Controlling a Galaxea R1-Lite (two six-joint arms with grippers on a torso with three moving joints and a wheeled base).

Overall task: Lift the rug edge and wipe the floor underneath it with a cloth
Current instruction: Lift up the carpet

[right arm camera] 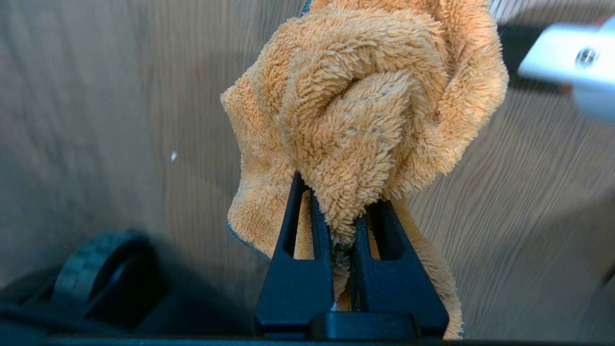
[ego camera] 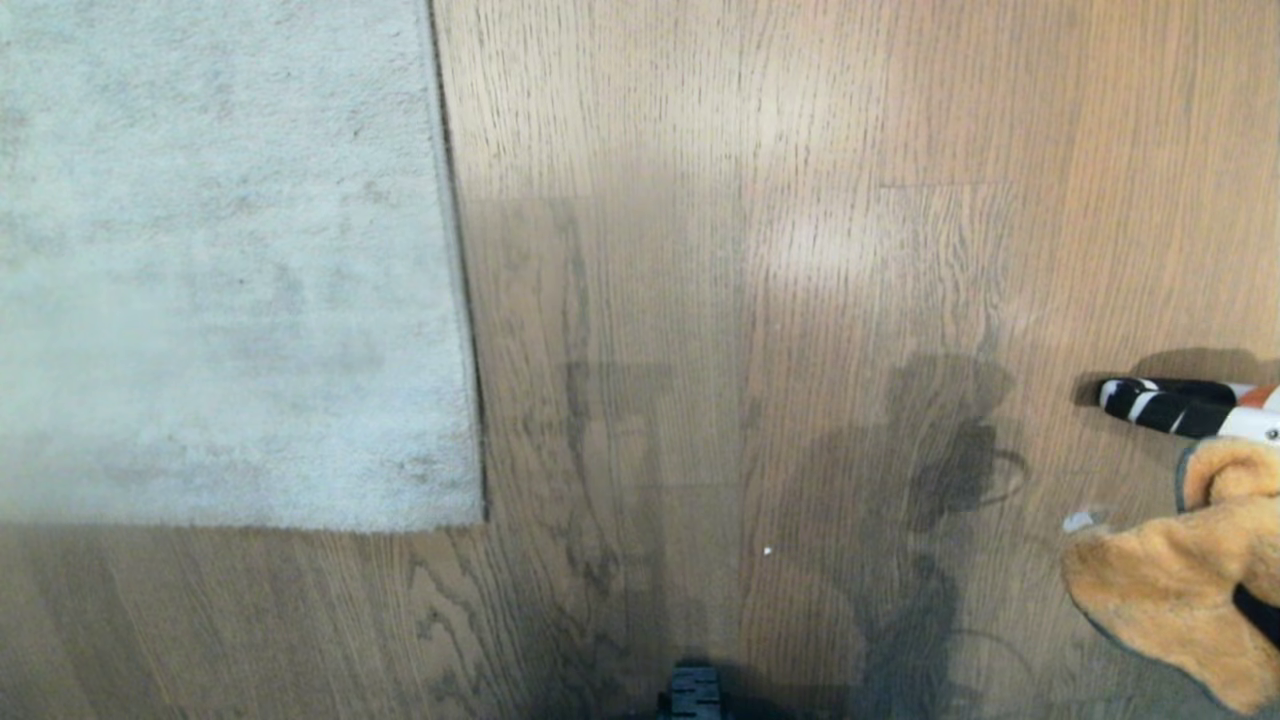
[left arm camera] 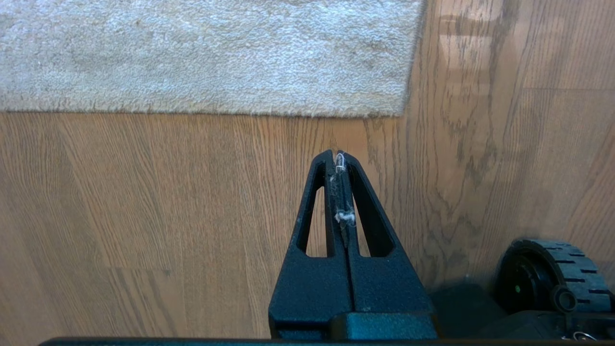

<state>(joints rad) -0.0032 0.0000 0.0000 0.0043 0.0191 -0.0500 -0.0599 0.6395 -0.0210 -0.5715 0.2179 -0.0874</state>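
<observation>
At four o'clock of the head view, the cloth [ego camera: 1170,580] is pinched, bunched, in the nearly shut right gripper [right arm camera: 343,226] above the floor [ego camera: 750,300]. The left gripper [left arm camera: 340,163] is closed and empty. The rug edge [ego camera: 462,300], running twelve to six, should be lifted first at its corner.

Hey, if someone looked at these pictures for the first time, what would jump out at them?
The fluffy orange cloth, bunched up and pinched in the right gripper at the right edge of the head view over the wooden floor. Next, the pale grey rug lying flat at the upper left, its corner square on the planks. The left gripper is shut and empty, short of the rug's edge.
</observation>
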